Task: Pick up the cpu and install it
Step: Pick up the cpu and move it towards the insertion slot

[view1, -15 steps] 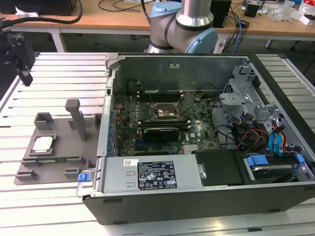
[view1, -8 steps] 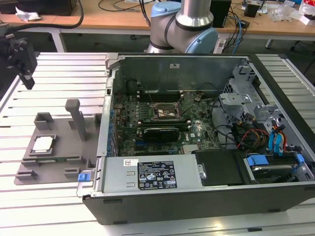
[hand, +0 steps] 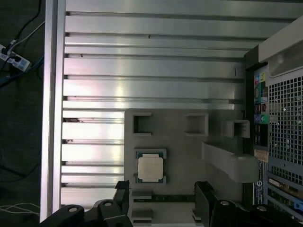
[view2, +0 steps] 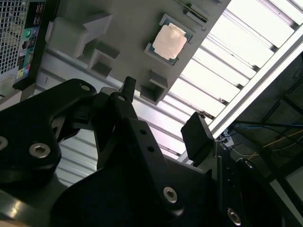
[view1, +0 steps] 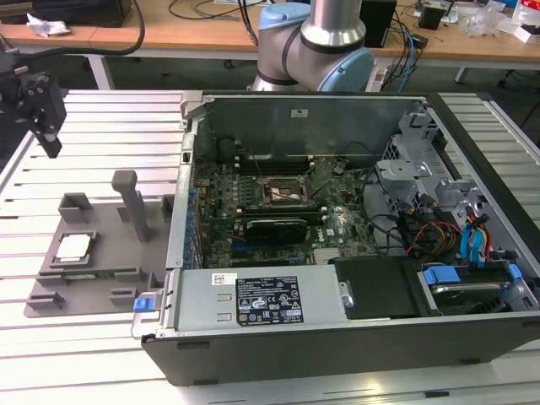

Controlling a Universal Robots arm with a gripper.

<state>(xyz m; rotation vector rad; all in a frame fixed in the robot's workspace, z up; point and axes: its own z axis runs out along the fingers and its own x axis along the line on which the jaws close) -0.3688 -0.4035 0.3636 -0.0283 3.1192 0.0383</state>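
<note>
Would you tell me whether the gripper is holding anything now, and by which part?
Nothing is held: the gripper is open and empty, and the cpu lies untouched on the grey fixture plate.

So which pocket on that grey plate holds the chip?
The flat square frame on the plate's side away from the computer case: the cpu lies in it, silver top up. The pair of brackets next to it holds a green memory stick; the others look empty.

Arm extends toward the exterior view's left, gripper raised and open

The base joint (view1: pixel 314 46) stands at the far side, mid-scene. The black gripper (view1: pixel 48 137) hangs at the far left, pointing downward. In the first wrist view its two fingers (hand: pixel 122 195) stand well apart, with a clear gap between the tips.
</note>
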